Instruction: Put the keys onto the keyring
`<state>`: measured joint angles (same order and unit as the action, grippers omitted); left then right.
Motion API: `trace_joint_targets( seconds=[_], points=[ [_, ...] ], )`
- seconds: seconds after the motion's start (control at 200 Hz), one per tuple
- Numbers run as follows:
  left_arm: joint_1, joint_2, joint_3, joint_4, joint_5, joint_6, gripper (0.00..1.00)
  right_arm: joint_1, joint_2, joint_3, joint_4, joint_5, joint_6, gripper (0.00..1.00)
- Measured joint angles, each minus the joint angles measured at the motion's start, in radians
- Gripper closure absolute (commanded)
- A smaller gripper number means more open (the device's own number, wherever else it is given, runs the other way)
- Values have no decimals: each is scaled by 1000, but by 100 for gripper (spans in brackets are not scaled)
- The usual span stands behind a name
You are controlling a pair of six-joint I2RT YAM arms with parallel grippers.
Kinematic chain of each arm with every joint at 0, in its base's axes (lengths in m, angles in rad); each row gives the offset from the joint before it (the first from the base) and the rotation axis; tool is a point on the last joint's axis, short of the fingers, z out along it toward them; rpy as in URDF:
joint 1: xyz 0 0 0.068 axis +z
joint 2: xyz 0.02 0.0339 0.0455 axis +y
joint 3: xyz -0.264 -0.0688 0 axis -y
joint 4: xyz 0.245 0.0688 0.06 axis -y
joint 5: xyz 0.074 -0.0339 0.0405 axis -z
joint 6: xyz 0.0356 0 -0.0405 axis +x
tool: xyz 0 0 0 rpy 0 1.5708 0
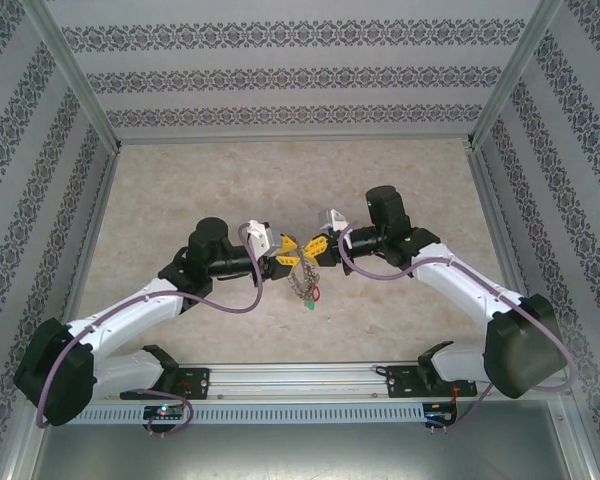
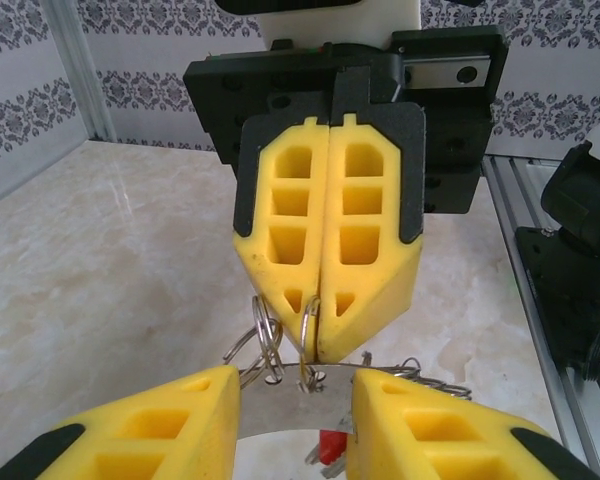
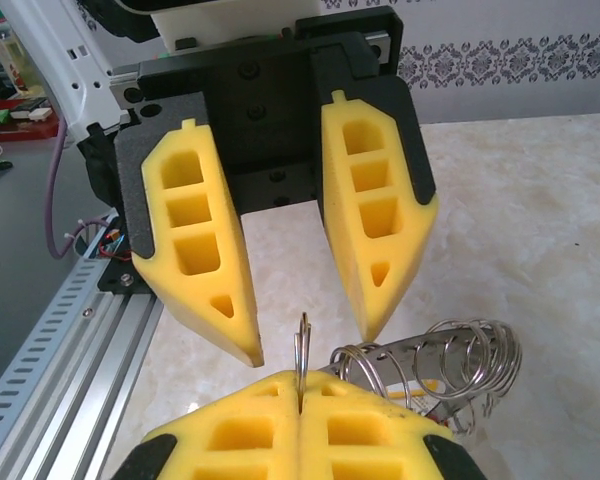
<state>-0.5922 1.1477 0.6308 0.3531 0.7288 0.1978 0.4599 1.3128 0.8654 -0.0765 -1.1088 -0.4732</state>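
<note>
Between the two arms, above the middle of the table [image 1: 180, 190], we see the right gripper [image 2: 318, 340] with its two yellow fingers [image 2: 380, 290] pressed flat together. They pinch a thin wire loop [image 3: 302, 345], which stands upright out of the seam between them. In the left wrist view this loop meets the rest of the keyring [image 3: 450, 360]. So the keyring is off the table and hangs from the right gripper, at the place where both grippers meet.

Facing it tip to tip, the left gripper [image 3: 310, 338] is partly open. In the right wrist view its fingers stand on either side of the pinched loop, and we cannot tell if they touch it.

On the keyring, a flat metal strip [image 3: 400, 352] carries several more wire loops [image 3: 480, 350], threaded side by side along it. Below them, in the top view, a bunch of small metal pieces [image 1: 302, 280] hangs down, with a red tag [image 1: 314, 294] and a green tag [image 1: 308, 306] at the lowest point. We cannot tell which of the small pieces are keys.

Under the bunch lies the pale, marble-patterned table, and patterned walls [image 1: 280, 70] stand around it.
</note>
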Motion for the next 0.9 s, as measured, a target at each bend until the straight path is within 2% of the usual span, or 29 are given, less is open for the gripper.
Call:
trace_joint_targets(
  seconds=[0.13, 0.345, 0.515, 0.899],
  points=[
    [-8, -36, -40, 6, -38, 3, 55, -3, 16, 9, 7, 0, 0, 100],
    [-10, -72, -55, 1, -56, 8, 60, -7, 24, 11, 7, 1, 0, 100],
    [-27, -32, -22, -9, -26, 14, 60, -7, 25, 13, 7, 0, 0, 100],
    [-31, 11, 11, -15, -33, 38, 59, -24, 25, 13, -1, 10, 0, 100]
  ],
)
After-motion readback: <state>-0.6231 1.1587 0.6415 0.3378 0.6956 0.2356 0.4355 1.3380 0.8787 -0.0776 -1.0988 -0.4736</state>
